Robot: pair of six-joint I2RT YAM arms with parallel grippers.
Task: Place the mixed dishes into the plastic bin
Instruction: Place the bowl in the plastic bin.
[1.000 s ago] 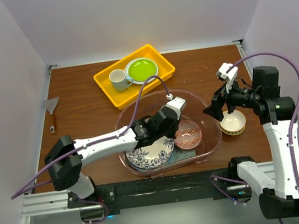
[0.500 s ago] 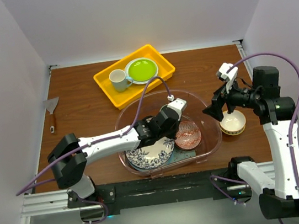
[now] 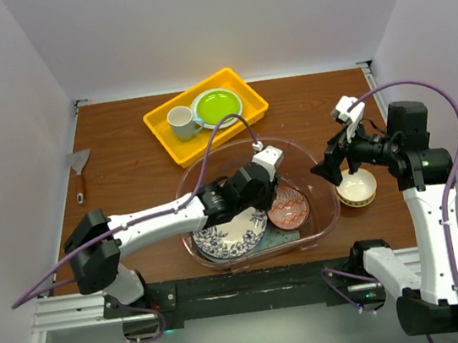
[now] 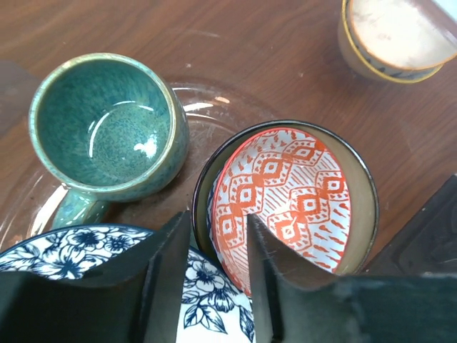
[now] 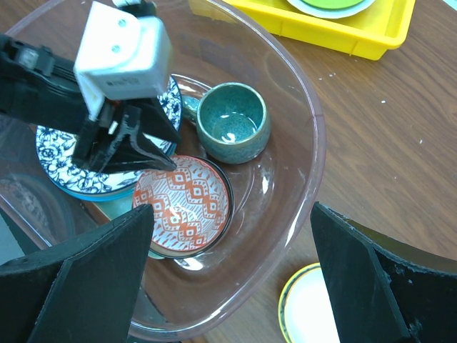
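The plastic bin (image 3: 330, 208) holds the blue-floral plate (image 3: 228, 238) on the mint-green tray (image 3: 293, 225), the red-patterned bowl (image 3: 288, 206) and the dark teal mug (image 4: 103, 125). My left gripper (image 3: 262, 197) is low inside the bin. Its jaws are slightly apart and straddle the bowl's near rim (image 4: 214, 214) without clamping it. The tan bowl (image 3: 357, 188) stands on the table just right of the bin. My right gripper (image 3: 331, 170) hangs wide open and empty above the bin's right wall and the tan bowl (image 5: 314, 307). The white plate with red-and-green motifs does not show.
A yellow tray (image 3: 175, 136) at the back holds a white mug (image 3: 181, 122) and a lime-green plate (image 3: 216, 106). A scraper (image 3: 80, 168) lies at the table's left edge. The left arm stretches across the bin's left half.
My left gripper has partly opened; the red-patterned bowl has stayed in the bin. The right arm has not moved.
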